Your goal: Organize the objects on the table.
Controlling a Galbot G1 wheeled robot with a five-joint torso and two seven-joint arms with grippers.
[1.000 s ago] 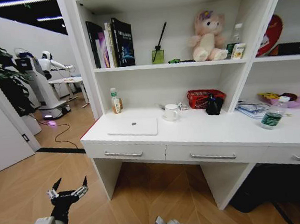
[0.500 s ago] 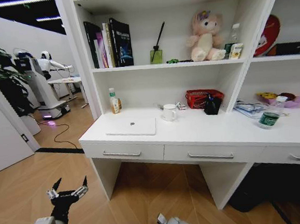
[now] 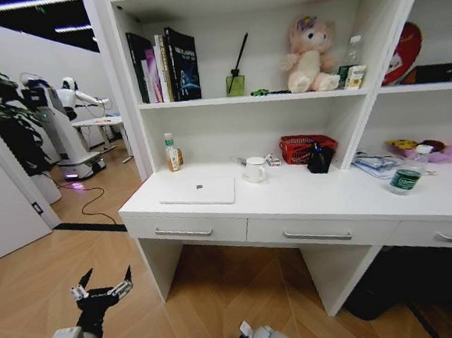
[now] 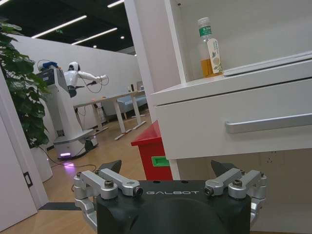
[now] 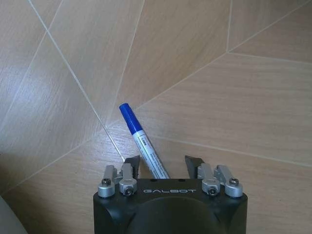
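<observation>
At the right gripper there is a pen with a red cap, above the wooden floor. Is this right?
Not quite: the cap is blue, not red. The right wrist view shows the pen at the right gripper, above the wooden floor.

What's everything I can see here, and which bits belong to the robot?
Desk: one, white, below the shelves.
Laptop: one, silver, desk's left part.
Mug: one, white, mid-desk.
Left bottle: one, green-labelled, desk's back left.
Right bottle: one, clear, green-labelled, desk's right.
Basket: one, red, back of desk.
Teddy bear: one, pink, upper shelf.
Books: several, mostly dark, upper shelf.
Other robot: one, white, far left.
Marker: one, blue-capped, at right gripper.
Left gripper: black, open, at about drawer height.
Right gripper: black, facing floor.
</observation>
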